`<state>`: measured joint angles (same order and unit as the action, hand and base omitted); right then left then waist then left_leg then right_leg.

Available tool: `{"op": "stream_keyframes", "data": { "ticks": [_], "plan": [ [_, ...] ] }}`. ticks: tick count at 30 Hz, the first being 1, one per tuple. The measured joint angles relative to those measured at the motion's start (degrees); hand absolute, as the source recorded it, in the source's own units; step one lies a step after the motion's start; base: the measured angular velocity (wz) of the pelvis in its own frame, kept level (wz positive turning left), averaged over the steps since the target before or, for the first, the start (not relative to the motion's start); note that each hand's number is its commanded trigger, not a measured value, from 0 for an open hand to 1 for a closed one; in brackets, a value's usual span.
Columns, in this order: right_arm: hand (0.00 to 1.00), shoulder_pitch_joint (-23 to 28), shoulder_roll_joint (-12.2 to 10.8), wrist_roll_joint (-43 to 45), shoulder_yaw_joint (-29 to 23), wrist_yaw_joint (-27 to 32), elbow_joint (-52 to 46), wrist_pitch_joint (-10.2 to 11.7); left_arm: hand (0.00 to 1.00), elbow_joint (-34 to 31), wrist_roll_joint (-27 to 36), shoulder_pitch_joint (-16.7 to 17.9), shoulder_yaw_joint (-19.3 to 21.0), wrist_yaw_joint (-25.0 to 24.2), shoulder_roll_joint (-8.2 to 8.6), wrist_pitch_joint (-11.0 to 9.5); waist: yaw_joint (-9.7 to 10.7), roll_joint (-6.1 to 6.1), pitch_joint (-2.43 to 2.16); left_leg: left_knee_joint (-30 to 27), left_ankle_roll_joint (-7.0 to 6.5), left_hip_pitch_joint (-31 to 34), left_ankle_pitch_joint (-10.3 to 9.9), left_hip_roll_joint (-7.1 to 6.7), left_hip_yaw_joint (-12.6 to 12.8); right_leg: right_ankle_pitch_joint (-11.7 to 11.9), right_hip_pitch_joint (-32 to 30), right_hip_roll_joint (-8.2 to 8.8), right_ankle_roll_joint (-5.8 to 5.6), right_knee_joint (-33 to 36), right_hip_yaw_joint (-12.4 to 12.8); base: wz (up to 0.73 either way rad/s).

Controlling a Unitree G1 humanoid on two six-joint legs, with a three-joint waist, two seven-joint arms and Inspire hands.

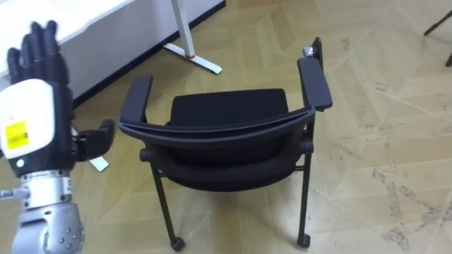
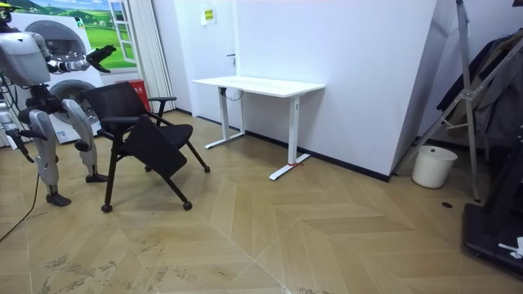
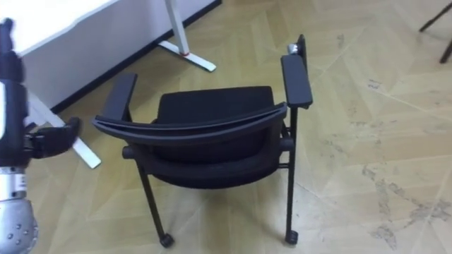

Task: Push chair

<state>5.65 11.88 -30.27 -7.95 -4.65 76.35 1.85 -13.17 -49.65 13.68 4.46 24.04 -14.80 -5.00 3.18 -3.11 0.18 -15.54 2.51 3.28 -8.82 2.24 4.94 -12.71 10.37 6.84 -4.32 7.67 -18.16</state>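
Note:
A black chair [image 1: 229, 134] on castors stands just before me, its curved backrest [image 3: 191, 127] towards me and its seat pointing away. It has two padded armrests [image 1: 315, 81]. My left hand [image 1: 35, 106] is raised to the left of the backrest, open, fingers straight up and thumb pointing at the chair's left armrest, with a gap between them. In the room view I stand behind the chair [image 2: 135, 126] at the room view's left, with my left hand [image 2: 100, 54] stretched out above it.
A white desk [image 2: 257, 85] stands against the wall beyond the chair; its white foot [image 1: 194, 58] lies on the wooden floor close to the chair's left side. A white bin [image 2: 433, 166] and a dark rack [image 2: 478, 98] are far off at the room view's right.

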Motion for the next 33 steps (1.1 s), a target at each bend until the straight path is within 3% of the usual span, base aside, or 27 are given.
{"op": "stream_keyframes", "data": {
  "ticks": [9,12,16,22,33],
  "plan": [
    [0.0,0.0,-0.1,-0.6,0.0,-0.4,0.4,0.0,0.0,0.2,-1.6,-0.6,-6.2,-2.5,-0.6,0.0,1.4,-0.26,0.05,0.2,0.01,0.0,0.0,0.0,0.1,0.0,-0.3,-0.04,0.06,0.1,1.2,-0.02],
    [0.0,-0.1,0.0,-0.8,0.1,-0.4,-0.1,0.0,0.0,0.5,-1.8,-0.5,-9.2,-4.9,-1.5,0.1,1.3,-0.81,-0.09,0.2,0.01,-0.1,0.0,0.01,0.1,0.1,-0.3,-0.05,0.1,0.2,1.5,0.0],
    [0.0,-0.3,0.4,-1.1,0.0,-0.3,-0.3,0.1,0.0,0.5,-1.9,-0.4,-11.6,-7.7,-2.25,0.2,1.4,-1.44,0.08,0.1,-0.01,-0.4,0.0,0.04,0.1,0.1,-0.2,-0.09,0.14,0.4,2.2,-0.05],
    [0.0,-0.6,1.0,-1.1,-0.1,-0.2,0.2,0.1,0.0,0.4,-4.2,-0.3,-11.7,-11.8,-4.39,0.3,1.8,-2.28,0.2,0.2,-0.01,-0.6,0.0,0.12,0.2,0.1,-0.3,-0.14,0.16,0.5,2.4,-0.02],
    [0.0,-1.7,1.0,-1.0,-0.1,-0.3,1.7,0.1,0.0,0.5,-5.2,-0.3,-11.7,-14.3,-4.44,1.0,2.1,-2.29,0.23,0.3,0.0,-0.6,0.0,0.11,0.2,0.1,-0.3,-0.15,0.16,0.3,2.7,0.0]
  ]
}}
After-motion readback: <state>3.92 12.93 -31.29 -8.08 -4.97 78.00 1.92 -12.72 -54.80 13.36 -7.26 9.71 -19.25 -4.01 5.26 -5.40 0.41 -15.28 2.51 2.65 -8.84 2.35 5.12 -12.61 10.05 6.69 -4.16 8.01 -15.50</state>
